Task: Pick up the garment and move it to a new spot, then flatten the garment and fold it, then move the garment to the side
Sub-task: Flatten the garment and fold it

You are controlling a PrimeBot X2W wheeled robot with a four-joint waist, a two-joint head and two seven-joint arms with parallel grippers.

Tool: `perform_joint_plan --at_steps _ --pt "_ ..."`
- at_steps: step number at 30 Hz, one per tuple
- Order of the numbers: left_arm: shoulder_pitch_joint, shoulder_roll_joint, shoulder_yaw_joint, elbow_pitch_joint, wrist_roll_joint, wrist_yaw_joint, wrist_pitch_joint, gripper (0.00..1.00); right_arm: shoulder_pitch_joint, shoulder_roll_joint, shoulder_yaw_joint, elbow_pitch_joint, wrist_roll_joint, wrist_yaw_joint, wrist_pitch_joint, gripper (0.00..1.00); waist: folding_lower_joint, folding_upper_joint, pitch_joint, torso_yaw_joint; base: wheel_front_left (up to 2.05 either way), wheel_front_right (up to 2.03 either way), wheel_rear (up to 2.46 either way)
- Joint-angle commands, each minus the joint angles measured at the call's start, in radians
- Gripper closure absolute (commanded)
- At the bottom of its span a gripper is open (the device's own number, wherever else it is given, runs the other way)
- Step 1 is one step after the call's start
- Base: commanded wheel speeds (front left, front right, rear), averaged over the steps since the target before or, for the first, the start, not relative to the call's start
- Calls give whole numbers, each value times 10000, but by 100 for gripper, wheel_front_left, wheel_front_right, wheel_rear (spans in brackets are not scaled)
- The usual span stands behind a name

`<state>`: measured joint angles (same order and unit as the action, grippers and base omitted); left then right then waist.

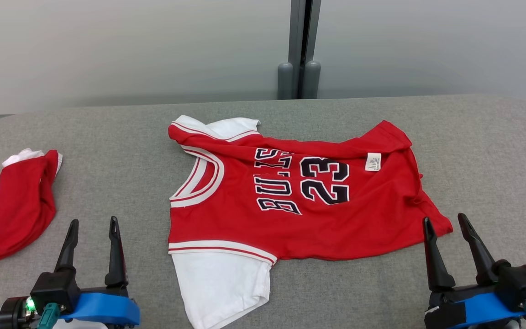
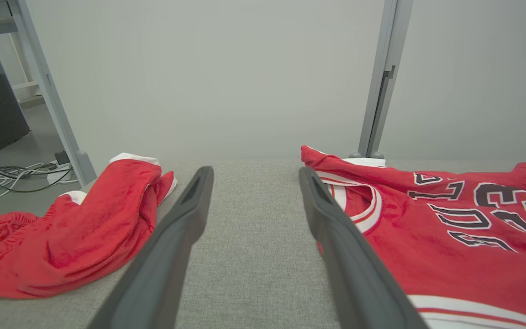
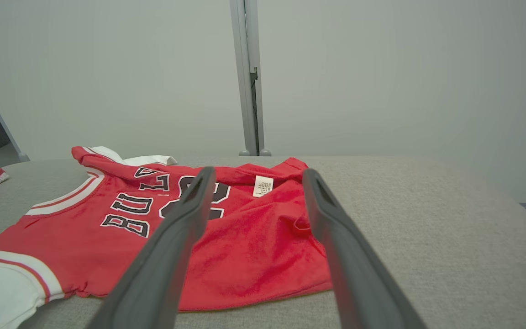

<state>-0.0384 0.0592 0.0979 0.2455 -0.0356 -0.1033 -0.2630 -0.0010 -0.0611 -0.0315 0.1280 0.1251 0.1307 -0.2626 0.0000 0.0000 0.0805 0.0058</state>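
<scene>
Garment point(image 1: 290, 201) of red cloth with white trim and dark lettering lies spread at the middle of the grey counter point(image 1: 107, 151). In the head view its neck opening faces 9 o'clock and its hem faces 3 o'clock. Its far edge is folded over onto itself, and a small white label point(image 1: 373, 161) shows at about 2 o'clock on it. One white sleeve point(image 1: 222, 288) sticks out at 6 o'clock, and the other peeks out at 11 o'clock. A crumpled red cloth point(image 1: 12, 205) sits well apart at 9 o'clock, at the counter's edge. The left claw point(image 1: 94, 220) stands at 7 o'clock over bare counter between the two pieces, its fingers spread and holding nothing. The right claw point(image 1: 444, 217) stands at 5 o'clock, just beside the garment's near hem corner, also spread wide and empty. A grey post point(image 1: 299, 45) rises against the pale wall at 12 o'clock.
</scene>
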Motion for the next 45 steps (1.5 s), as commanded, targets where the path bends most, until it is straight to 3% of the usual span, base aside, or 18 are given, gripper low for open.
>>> perform_joint_plan --at_steps 1,20,34,45 --pt "76 47 15 14 29 12 -25 0 75 48 -25 44 -38 1 -31 0 0 0 -7 4 0 0 0" --pt "148 151 -107 438 -46 -80 -25 0 129 96 -89 520 -55 1 -32 0 0 0 -218 42 0 0 0" --pt "203 -60 -2016 2239 -452 -223 -25 0 -694 -103 -1113 2473 -234 1 -32 0 0 0 -52 111 0 0 0" --pt "-109 -82 -3335 3735 -972 -286 71 0 -1104 -65 -1173 3213 -217 1 -32 0 0 0 211 101 0 0 0"
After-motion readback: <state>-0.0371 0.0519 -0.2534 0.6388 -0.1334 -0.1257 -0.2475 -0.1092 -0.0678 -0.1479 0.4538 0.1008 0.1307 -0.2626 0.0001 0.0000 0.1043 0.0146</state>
